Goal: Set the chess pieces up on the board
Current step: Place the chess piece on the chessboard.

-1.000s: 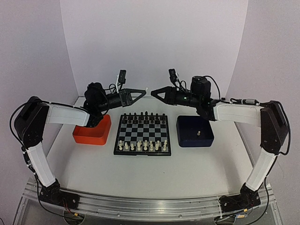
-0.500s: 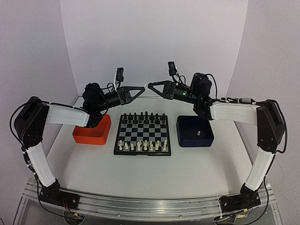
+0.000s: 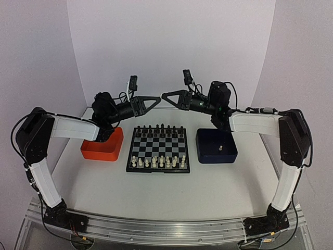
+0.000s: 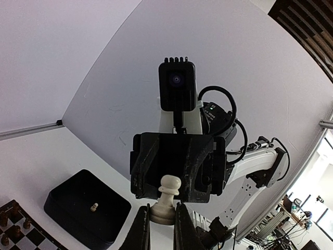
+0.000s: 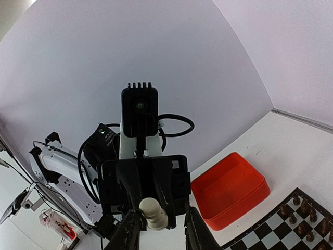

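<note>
Raised above the tabletop (image 3: 156,192) behind the chessboard (image 3: 156,147), the left claw (image 4: 161,229) is clenched on a cream-white pawn (image 4: 167,200), while the right claw (image 5: 158,234) meets it tip to tip, fingers (image 5: 193,232) parted either side of the pawn.

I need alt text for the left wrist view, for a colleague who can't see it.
The left gripper pinches the base of a cream-white pawn, pointing it at the right gripper, which faces it head-on under its camera. Lower left, a dark blue tray holds one more white piece.
</note>
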`<action>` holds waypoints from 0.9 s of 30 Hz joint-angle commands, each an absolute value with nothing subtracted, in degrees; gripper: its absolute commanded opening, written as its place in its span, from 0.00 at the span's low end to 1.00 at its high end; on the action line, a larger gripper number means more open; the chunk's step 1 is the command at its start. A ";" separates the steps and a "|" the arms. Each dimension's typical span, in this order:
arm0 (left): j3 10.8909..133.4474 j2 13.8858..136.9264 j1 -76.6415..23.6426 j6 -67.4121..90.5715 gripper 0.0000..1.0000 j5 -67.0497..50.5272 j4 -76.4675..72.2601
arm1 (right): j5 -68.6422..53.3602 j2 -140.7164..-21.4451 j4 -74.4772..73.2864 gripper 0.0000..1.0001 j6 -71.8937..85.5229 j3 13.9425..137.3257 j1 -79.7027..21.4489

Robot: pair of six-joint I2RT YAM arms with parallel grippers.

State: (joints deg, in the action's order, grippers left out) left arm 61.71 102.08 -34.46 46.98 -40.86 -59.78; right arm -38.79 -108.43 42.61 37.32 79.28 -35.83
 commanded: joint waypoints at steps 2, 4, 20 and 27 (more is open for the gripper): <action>63.39 102.15 -34.63 47.02 0.00 -41.22 -59.60 | -40.20 -108.93 44.39 0.24 37.22 82.58 -36.25; 63.45 102.25 -34.63 47.14 0.00 -41.22 -59.60 | -41.20 -109.28 44.32 0.24 37.37 83.13 -36.32; 62.94 102.17 -34.67 47.58 0.06 -41.04 -59.43 | -42.51 -108.54 39.51 0.00 34.09 83.29 -36.75; 58.63 95.37 -34.63 39.76 0.99 -33.45 -45.43 | -37.47 -106.07 30.41 0.00 23.63 80.35 -36.80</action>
State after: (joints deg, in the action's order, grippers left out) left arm 61.38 101.95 -34.47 45.49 -39.60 -54.50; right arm -40.39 -109.83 36.92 31.72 81.94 -36.32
